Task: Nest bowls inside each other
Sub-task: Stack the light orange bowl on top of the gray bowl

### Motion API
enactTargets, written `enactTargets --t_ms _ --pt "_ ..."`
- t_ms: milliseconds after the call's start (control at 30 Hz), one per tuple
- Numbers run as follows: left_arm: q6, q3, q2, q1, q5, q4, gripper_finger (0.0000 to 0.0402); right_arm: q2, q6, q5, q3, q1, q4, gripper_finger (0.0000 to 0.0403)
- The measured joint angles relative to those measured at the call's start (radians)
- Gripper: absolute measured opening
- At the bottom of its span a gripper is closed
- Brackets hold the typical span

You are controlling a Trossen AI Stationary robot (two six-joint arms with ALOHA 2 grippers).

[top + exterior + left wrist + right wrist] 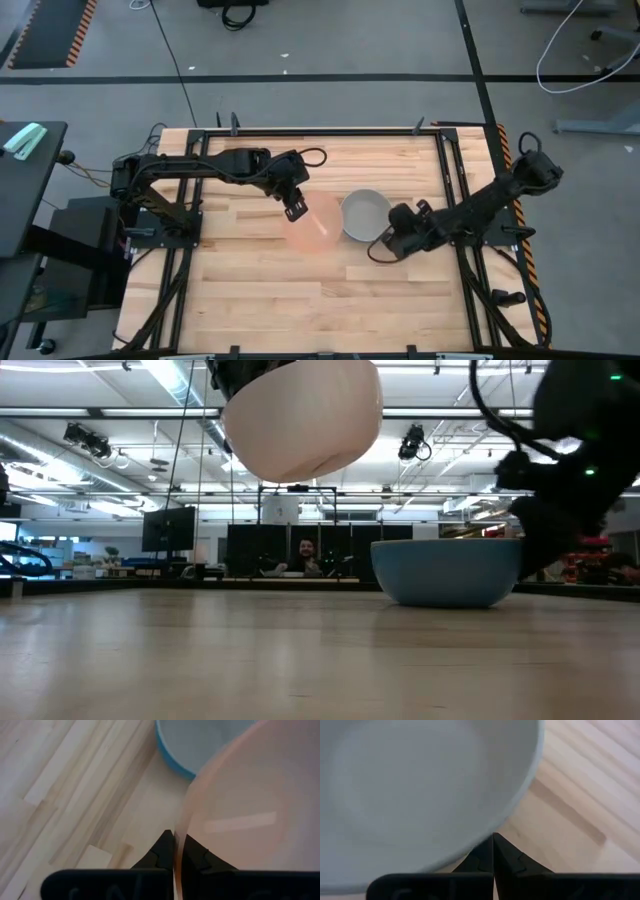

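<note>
Bowls (366,213) on light wooden table (250,290)

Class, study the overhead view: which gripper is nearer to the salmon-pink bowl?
Left. The left gripper is pinched on the rim of the salmon-pink bowl, holding it raised above the table. The right gripper is beyond the grey-white bowl, shut against its outside.

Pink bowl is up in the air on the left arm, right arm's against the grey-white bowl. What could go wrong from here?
1. The left gripper pinches only the pink bowl's thin rim, so it may tilt or slip out.
2. The right gripper is shut against the outside of the grey-white bowl; the descending pink bowl could hit those fingers.
</note>
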Motion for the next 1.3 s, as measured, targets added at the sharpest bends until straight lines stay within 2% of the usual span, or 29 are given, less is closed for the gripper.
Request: enactTargets --t_ms 333,867,1000,1133,1300 --pt "0.000 0.000 0.000 0.000 0.000 -0.024 0.0011 0.000 -0.317 -0.061 0.000 -0.154 0.348 0.0000" --pt "0.001 0.000 0.000 0.002 0.000 -0.024 0.0010 0.000 -0.428 -0.108 0.000 -0.180 0.531 0.0000" --pt "0.002 0.000 0.000 0.002 0.000 -0.024 0.0010 0.000 -0.452 -0.123 0.003 -0.180 0.523 0.0000" --pt "0.002 0.000 0.000 0.004 0.000 -0.023 0.0010 0.000 -0.476 -0.144 0.068 -0.173 0.460 0.0000" --pt "-0.001 0.000 0.000 0.026 -0.002 -0.018 0.0010 0.000 -0.505 -0.137 0.241 -0.140 0.189 0.0000"
